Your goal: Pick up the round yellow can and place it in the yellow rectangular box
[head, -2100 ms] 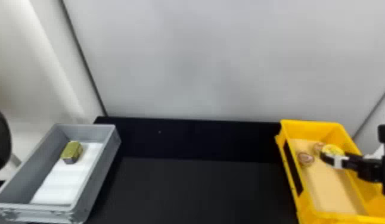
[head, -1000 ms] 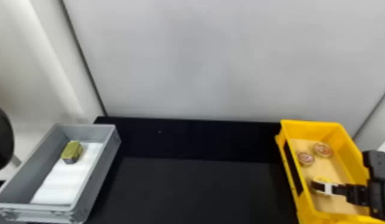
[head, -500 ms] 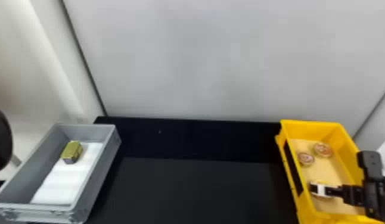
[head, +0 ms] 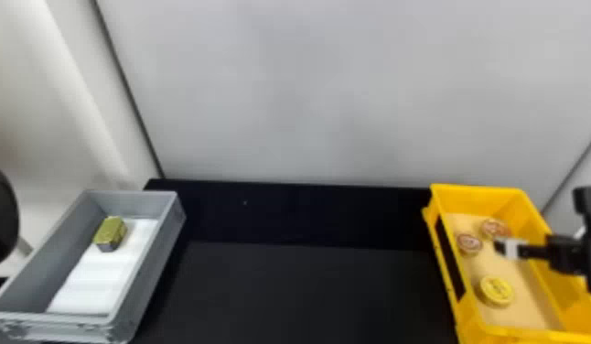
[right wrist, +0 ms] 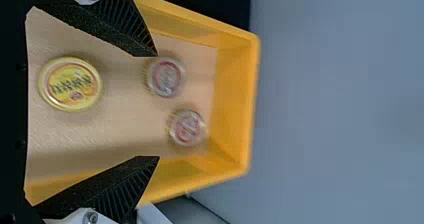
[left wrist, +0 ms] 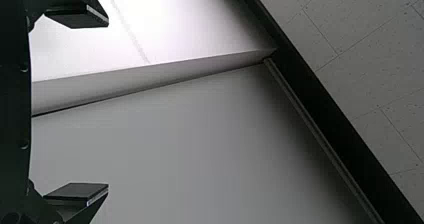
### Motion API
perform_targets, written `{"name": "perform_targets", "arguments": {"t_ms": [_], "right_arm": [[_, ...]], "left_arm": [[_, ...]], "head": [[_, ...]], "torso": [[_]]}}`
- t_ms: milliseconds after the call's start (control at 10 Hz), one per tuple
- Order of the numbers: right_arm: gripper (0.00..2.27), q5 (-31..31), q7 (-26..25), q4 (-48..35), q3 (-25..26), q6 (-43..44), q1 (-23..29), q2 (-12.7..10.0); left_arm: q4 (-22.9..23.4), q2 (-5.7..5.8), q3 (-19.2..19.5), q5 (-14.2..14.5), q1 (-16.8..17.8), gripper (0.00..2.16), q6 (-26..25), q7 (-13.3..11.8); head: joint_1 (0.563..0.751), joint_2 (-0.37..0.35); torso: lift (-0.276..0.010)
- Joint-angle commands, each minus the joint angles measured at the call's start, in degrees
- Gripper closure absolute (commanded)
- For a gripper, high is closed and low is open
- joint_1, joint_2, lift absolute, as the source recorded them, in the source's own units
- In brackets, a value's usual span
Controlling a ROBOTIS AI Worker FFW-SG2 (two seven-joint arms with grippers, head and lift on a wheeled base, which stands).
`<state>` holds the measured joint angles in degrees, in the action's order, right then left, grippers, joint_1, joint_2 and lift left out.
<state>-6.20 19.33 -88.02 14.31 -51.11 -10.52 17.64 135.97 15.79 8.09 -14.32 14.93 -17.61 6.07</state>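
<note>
Here, yellow can (head: 496,291) in yellow box (head: 477,191), below right claw (head: 504,248), fingers apart.

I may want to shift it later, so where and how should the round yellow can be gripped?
I'd come straight down from above and close on opposite points of its round side. The round yellow can lies flat, printed lid up, so its side faces outward all round; the two smaller tins sit apart from it.
</note>
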Motion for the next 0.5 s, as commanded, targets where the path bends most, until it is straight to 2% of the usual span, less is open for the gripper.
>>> {"name": "perform_targets", "arguments": {"t_ms": [0, 200, 300, 400], "right_arm": [[0.05, -6.20, -0.16, -14.46, 0.98, -4.20, 0.07, 0.03], [0.06, -8.93, -2.80, -23.60, 0.01, -3.94, -0.46, -0.32], [0.07, -8.93, -6.58, -27.64, -1.31, -2.01, -0.73, -0.32], [0.08, -8.93, -12.91, -31.77, -3.33, 0.54, -0.81, -0.41]], "left_arm": [[0.00, -0.14, 0.00, 0.00, -0.07, 0.11, -0.06, 0.00], [0.00, -0.32, 0.09, 0.00, -0.16, 0.11, -0.15, 0.00], [0.00, -0.32, 0.00, 0.00, 0.01, 0.11, -0.24, 0.00], [0.00, -0.23, 0.09, 0.00, 0.19, 0.11, -0.33, 0.00]], "head": [[0.663, 0.054], [0.663, 0.054], [0.663, 0.054], [0.663, 0.054]], "torso": [[-0.010], [-0.010], [-0.010], [-0.010]]}}
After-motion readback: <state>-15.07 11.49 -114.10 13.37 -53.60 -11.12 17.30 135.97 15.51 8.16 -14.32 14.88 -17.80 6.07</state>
